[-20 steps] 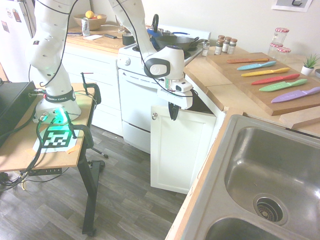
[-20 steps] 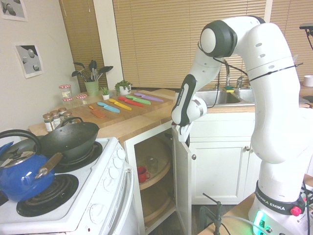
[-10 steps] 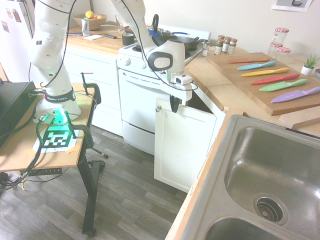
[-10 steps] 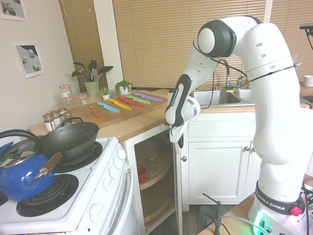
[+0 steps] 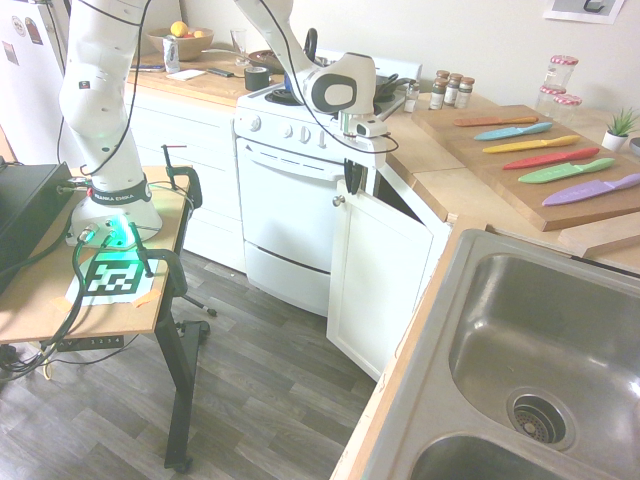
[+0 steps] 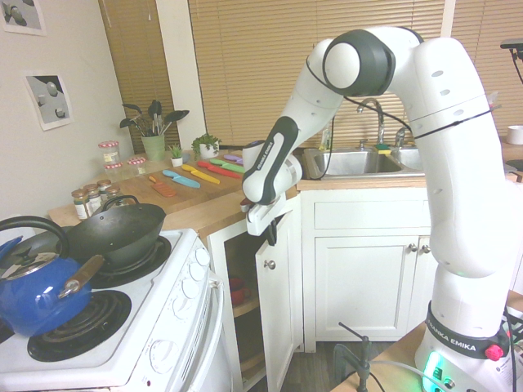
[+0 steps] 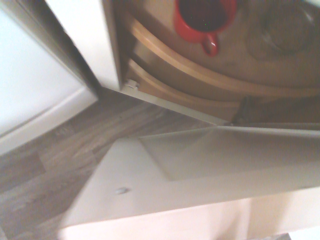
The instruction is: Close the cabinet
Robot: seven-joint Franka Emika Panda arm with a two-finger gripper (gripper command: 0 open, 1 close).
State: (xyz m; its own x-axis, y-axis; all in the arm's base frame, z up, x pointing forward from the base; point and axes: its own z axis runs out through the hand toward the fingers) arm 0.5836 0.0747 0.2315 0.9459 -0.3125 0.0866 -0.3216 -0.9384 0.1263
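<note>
The cabinet under the wooden countertop stands ajar: its white shaker door [image 5: 385,275] with a small silver knob [image 5: 338,200] leaves a narrow gap beside the oven. My gripper [image 5: 349,176] is shut, empty, and rests against the door's outer face at its top edge near the knob. From the other side the gripper [image 6: 270,233] hangs just above the knob [image 6: 268,264] on the door [image 6: 278,318]. The wrist view looks down the door [image 7: 200,165] onto curved wooden shelves with a red cup [image 7: 205,15] inside.
A white oven [image 5: 285,215] stands right beside the gap, with a wok [image 6: 122,233] and a blue kettle [image 6: 33,298] on top. Coloured knives lie on a board [image 5: 500,170]. A steel sink [image 5: 520,290] lies nearby. Another white cabinet [image 6: 368,278] adjoins.
The door has swung from about half open to nearly shut. My gripper has travelled with it toward the oven, staying against its top edge, still shut.
</note>
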